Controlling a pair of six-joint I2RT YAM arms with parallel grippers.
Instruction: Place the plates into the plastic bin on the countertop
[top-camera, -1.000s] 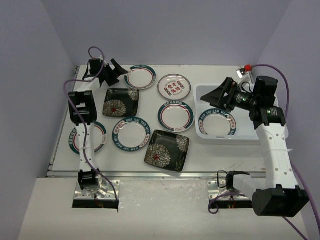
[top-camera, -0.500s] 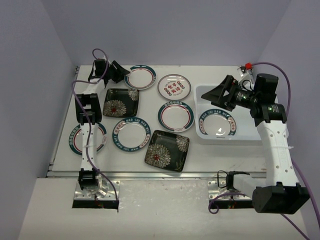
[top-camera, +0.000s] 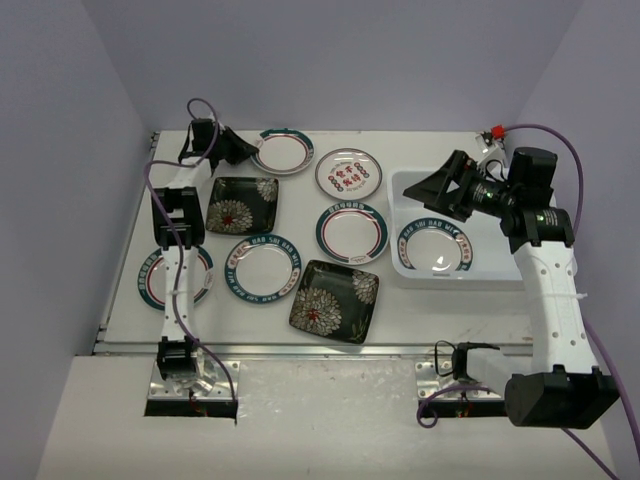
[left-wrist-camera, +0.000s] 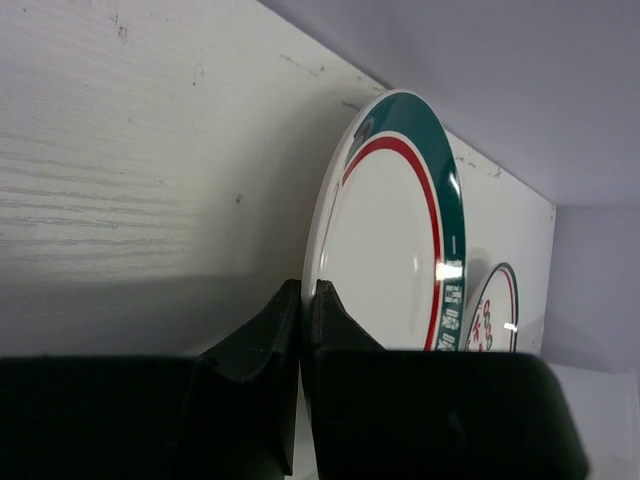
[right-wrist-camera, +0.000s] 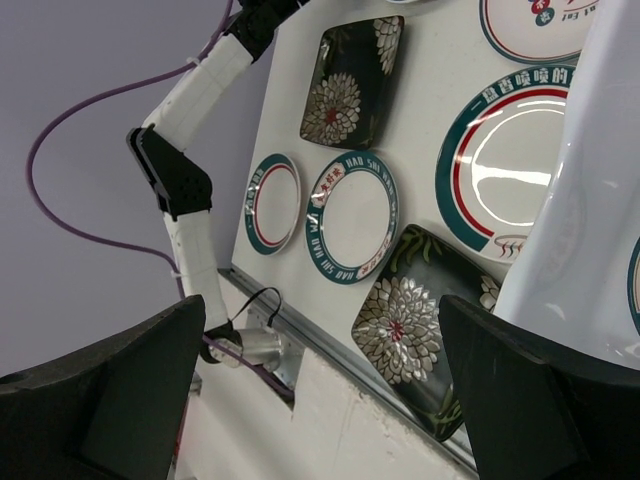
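Left gripper (left-wrist-camera: 305, 318) is clamping the rim of the far teal-rimmed plate (left-wrist-camera: 400, 250), which is lying on the countertop (top-camera: 400, 310). Right gripper (top-camera: 425, 188) is hovering, jaws spread wide, over the plastic bin (top-camera: 450, 283). Inside it, the binned plate (top-camera: 437, 248) is lying flat.

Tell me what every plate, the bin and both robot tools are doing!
left tool: shut on far teal plate's rim
right tool: open, empty, above plastic bin
far teal plate: flat on countertop
plastic bin: one plate inside
plate in bin: lying flat
red-patterned plate: on countertop
black plates: on countertop
other teal plates: on countertop
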